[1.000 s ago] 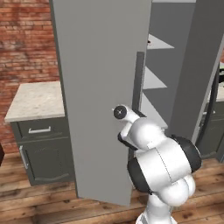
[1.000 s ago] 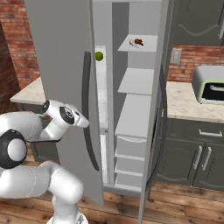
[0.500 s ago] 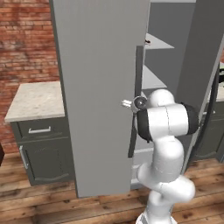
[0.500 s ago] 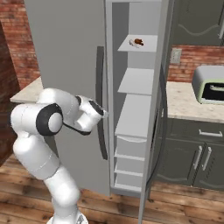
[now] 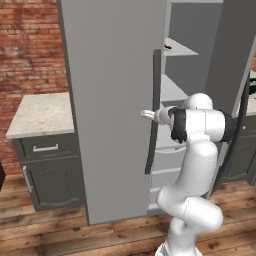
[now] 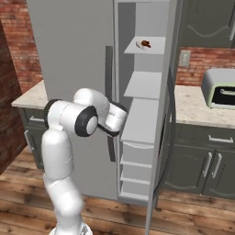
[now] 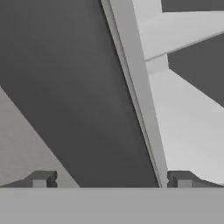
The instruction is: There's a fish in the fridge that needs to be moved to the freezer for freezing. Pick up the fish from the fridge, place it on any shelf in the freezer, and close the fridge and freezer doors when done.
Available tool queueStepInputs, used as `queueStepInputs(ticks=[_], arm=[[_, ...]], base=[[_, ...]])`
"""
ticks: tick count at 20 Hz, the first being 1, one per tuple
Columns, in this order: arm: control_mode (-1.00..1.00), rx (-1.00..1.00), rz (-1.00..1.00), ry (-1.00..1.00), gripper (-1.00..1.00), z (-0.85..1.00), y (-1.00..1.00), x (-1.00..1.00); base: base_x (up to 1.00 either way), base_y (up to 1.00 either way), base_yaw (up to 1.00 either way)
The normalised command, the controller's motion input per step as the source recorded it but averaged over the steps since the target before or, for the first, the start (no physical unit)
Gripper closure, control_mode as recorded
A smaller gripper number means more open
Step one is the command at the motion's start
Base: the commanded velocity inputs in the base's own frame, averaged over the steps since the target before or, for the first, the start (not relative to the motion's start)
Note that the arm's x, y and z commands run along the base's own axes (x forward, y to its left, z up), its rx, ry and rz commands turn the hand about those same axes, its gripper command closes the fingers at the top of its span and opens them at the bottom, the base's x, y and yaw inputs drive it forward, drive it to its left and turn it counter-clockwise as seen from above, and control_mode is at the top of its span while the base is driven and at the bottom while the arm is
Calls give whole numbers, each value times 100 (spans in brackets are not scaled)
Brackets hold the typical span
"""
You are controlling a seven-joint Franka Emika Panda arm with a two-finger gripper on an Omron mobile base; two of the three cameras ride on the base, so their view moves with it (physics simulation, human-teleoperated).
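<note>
- The fish (image 6: 145, 44) lies on an upper shelf (image 6: 148, 46) of the freezer (image 6: 146, 105), so it seems already delivered; what remains, I judge, is shutting the doors.
- The fridge door (image 5: 117, 105) left of the freezer looks closed; the freezer door (image 6: 165, 119) stands open on the freezer's right.
- The hand (image 7: 111, 178) is spread wide, holding nothing, close against the fridge door beside its dark handle (image 5: 154, 110).
- To do it well: pull clear of the handle, swing around the freezer door's outer face, push flat and steadily.
- No readable brands, labels or writing anywhere.
</note>
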Motion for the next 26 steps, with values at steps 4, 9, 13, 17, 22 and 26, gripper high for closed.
queueStepInputs(ticks=[4,9,13,17,22,26], arm=[[-100,0,1,0,-100,6,0,48],[-100,-2,0,-17,-100,59,0,-28],[-100,0,0,-32,-100,84,-1,-35],[-100,0,0,-38,-100,83,-1,-53],[-100,0,0,-40,-100,87,-2,-68],[-100,0,-2,-33,-100,84,-1,-75]], base=[[0,0,0],[0,0,0],[0,0,0],[0,0,0],[0,0,0],[0,0,0]])
